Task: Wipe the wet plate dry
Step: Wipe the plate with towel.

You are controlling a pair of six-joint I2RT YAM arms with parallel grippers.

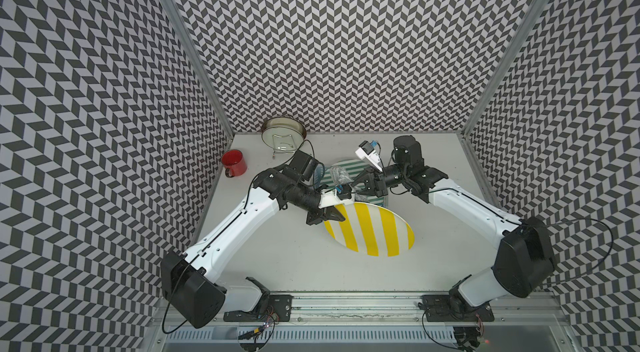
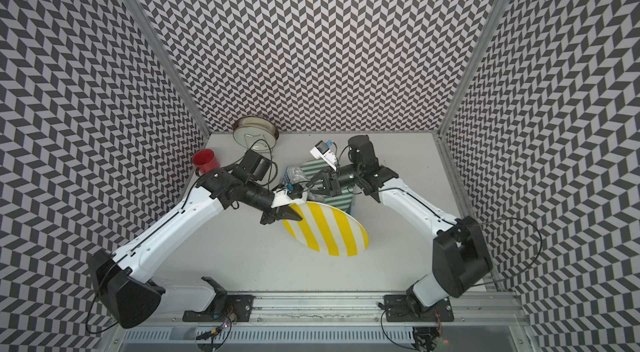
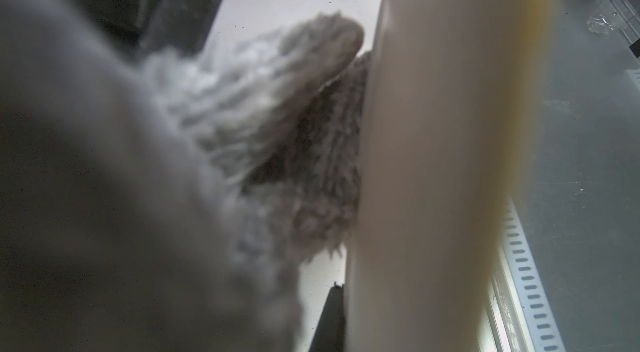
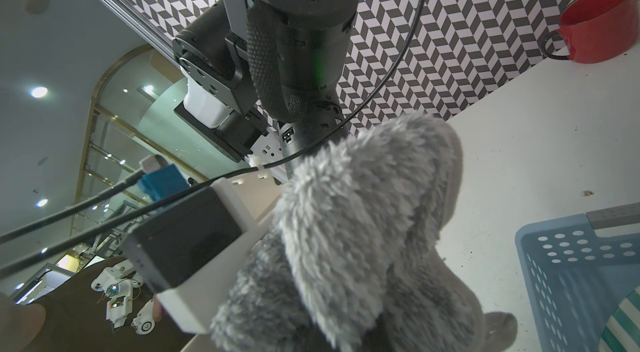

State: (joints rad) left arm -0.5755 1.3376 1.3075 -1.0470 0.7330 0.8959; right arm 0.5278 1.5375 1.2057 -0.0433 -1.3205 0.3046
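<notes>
Yellow-striped plate (image 1: 372, 229) hangs tilted above the desk (image 1: 277, 263), with its rim clamped in the left tool (image 1: 341, 218). Its long axis runs across from that tool toward the right arm's side. Grey cloth (image 4: 363, 211), pinched in the right tool (image 1: 356, 183), sits just past the plate's far rim. In the left wrist view it touches one face of the plate. The wipe probably sweeps the cloth toward the near rim.

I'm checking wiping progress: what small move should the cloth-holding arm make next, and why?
Probably sweep the grey cloth across the striped plate. The left gripper holds the plate by its rim, tilted up, and the right gripper has the cloth seemingly touching it.
</notes>
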